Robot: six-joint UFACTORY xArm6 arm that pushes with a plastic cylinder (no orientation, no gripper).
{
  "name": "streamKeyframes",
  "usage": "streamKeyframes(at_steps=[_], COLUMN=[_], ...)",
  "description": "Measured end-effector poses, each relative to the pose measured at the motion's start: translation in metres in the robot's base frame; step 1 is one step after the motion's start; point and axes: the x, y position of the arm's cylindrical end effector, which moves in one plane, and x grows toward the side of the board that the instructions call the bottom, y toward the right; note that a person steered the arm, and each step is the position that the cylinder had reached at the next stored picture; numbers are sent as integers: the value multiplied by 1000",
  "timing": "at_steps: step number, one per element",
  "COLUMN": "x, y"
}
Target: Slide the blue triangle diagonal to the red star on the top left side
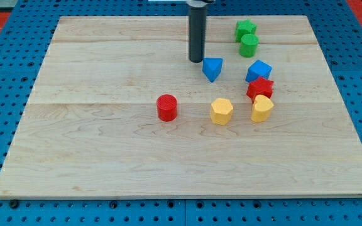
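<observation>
The blue triangle lies on the wooden board, right of centre near the view's top. My tip stands just to its left, close to its upper left edge or touching it. The red star lies to the right and a little below the triangle, wedged between a blue cube above it and a yellow heart-like block below it.
A green star and a green cylinder lie at the view's top right. A yellow hexagon lies below the triangle. A red cylinder lies near the board's centre.
</observation>
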Motion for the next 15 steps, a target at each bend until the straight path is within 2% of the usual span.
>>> streamKeyframes(at_steps=[1, 2, 3, 4, 5, 6, 7, 8, 10, 12, 14, 15], x=[29, 31, 53, 53, 52, 29, -6, -8, -8, -6, 13, 13], y=[-49, -29, 46, 69, 23, -16, 14, 81, 131, 120, 113, 93])
